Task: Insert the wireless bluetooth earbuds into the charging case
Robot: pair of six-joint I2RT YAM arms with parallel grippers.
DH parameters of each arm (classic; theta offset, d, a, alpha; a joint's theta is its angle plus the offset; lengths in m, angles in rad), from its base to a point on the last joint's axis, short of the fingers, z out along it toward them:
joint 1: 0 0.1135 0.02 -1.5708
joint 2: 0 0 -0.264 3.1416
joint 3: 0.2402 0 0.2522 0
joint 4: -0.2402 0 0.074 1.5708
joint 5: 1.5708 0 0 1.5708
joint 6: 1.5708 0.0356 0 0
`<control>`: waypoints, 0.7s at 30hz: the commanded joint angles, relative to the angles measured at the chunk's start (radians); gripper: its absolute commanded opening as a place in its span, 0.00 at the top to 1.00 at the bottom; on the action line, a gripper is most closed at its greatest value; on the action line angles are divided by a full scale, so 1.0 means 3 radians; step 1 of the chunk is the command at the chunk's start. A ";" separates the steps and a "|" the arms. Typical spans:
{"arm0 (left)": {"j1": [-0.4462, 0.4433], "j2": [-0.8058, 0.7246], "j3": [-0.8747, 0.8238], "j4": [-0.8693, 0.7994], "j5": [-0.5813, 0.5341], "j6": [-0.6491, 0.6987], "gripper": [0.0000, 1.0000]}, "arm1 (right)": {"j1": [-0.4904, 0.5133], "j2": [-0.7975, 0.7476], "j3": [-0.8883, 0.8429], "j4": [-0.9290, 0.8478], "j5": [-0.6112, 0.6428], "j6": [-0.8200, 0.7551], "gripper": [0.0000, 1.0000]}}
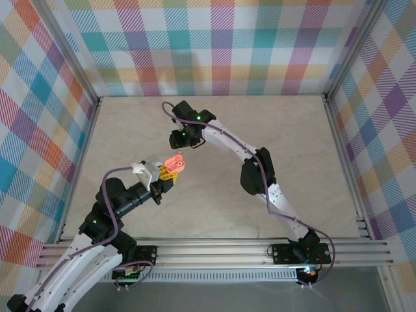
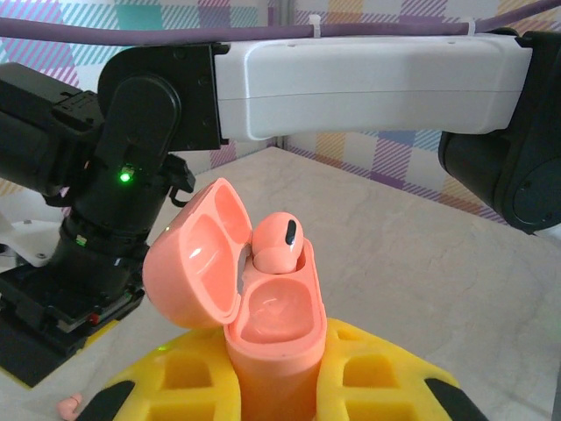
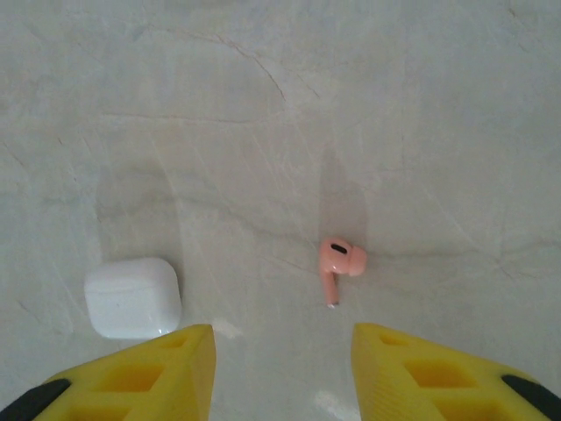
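Observation:
My left gripper (image 2: 276, 360) is shut on a pinkish-orange charging case (image 2: 273, 324) and holds it upright with its lid (image 2: 195, 254) swung open. One pinkish-orange earbud (image 2: 279, 241) sits in the far slot; the near slot is empty. In the top view the case (image 1: 174, 161) hangs above the table's middle, just off the left gripper (image 1: 169, 171). My right gripper (image 3: 280, 338) is open and points down at the table. A second pinkish-orange earbud (image 3: 340, 263) lies loose on the table, just beyond the gap between the fingers. The white earbuds are out of view.
A closed white charging case (image 3: 133, 296) lies on the table to the left of the loose earbud, by the right gripper's left finger (image 3: 149, 377). The right arm (image 2: 368, 83) crosses close behind the held case. Checked walls (image 1: 214, 45) surround the marbled table (image 1: 292, 143).

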 commanded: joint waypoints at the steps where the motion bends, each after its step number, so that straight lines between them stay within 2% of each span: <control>1: -0.0018 -0.0053 -0.0033 0.0015 0.0101 -0.0026 1.00 | -0.0024 0.0127 0.0004 0.0304 0.0149 0.0198 0.55; 12: -0.0018 -0.0135 -0.0101 0.0093 0.0117 -0.0084 1.00 | 0.0067 0.0281 0.0000 0.0326 0.0440 0.0133 0.54; 21: -0.0018 -0.0119 -0.0136 0.0140 0.0104 -0.0164 1.00 | 0.0130 0.0396 -0.0069 0.0399 0.0409 0.0127 0.53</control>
